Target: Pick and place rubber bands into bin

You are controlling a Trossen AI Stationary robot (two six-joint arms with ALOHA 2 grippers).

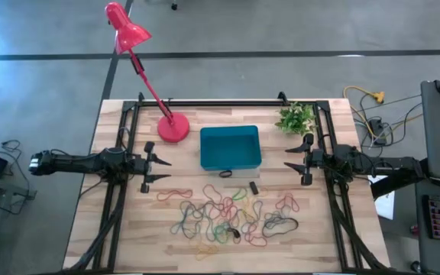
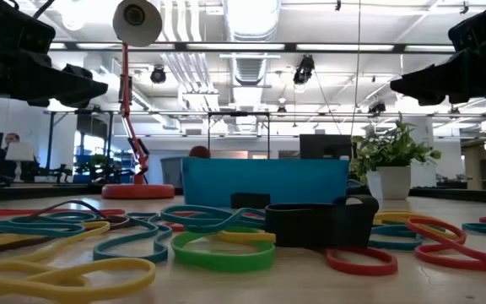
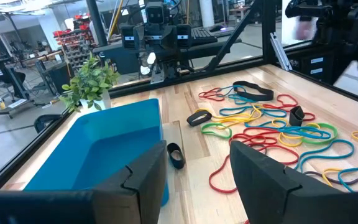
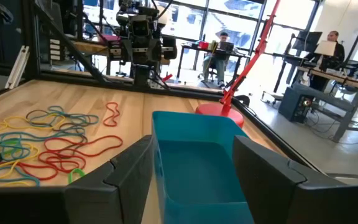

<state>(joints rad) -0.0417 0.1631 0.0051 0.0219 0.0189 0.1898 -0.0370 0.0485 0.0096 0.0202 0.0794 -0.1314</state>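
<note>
we judge the rubber bands (image 1: 228,216) light and floppy, best pinched at one loose outer loop, with both the left end effector (image 1: 161,169) and the right end effector (image 1: 289,158) released and empty beside the bin (image 1: 230,147).

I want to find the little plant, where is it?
In the high view, the small green leafy plant in its white pot stands at the table's far right corner, just right of the teal-blue rectangular plastic bin and beyond the right end effector.

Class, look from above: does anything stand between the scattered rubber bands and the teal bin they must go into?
Nothing visible does. The coloured elastic rubber bands lie on bare wood just in front of the rectangular teal plastic bin; the red lamp base sits off to one side.
</note>
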